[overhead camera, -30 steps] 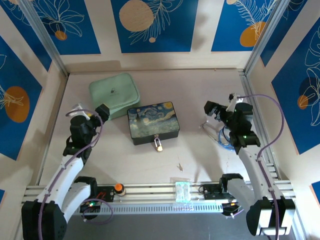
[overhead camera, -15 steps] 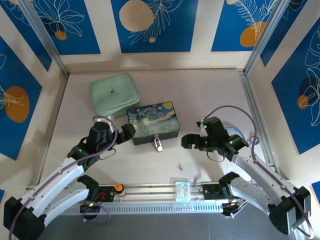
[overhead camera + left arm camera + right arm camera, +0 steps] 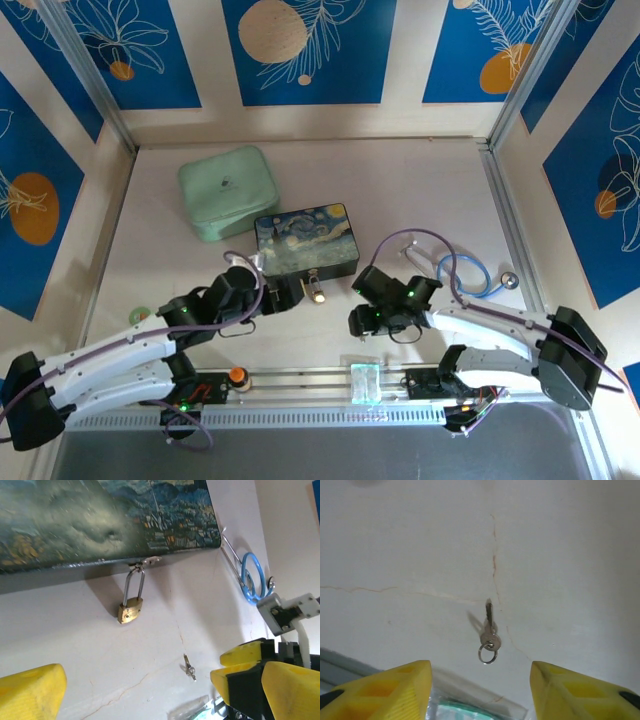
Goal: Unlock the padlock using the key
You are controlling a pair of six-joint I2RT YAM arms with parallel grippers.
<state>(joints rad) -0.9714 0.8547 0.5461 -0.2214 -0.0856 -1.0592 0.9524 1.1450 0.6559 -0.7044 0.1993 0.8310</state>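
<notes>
Top external view gives us the painted box (image 3: 305, 243) near the middle of the counter (image 3: 420, 180), with the padlock (image 3: 317, 292) hanging off the clasp on its front side. We see the left gripper (image 3: 285, 295) raised and just beside the box's front left corner, near the padlock but apart from it. The right gripper (image 3: 358, 322) sits in front of the box, to the right of the padlock.

From the left wrist camera we see the left gripper (image 3: 145, 690) with its jaws spread wide and nothing between them. The padlock (image 3: 131, 607) lies ahead of them, its silver shackle threaded through the clasp on the box (image 3: 100, 520) and its brass body resting on the counter. The key (image 3: 188, 666) lies on the counter in front of the box, well apart from the padlock.

Through the right wrist camera we find the right gripper (image 3: 485, 690) half open and closing, its yellow jaws on either side of the key (image 3: 490, 630) without touching it. The key lies flat, with a small ring at its nearer end.

A blue-tubed stethoscope (image 3: 470, 275) rests right of the box, and a green case (image 3: 228, 192) touches the box's rear left corner.
</notes>
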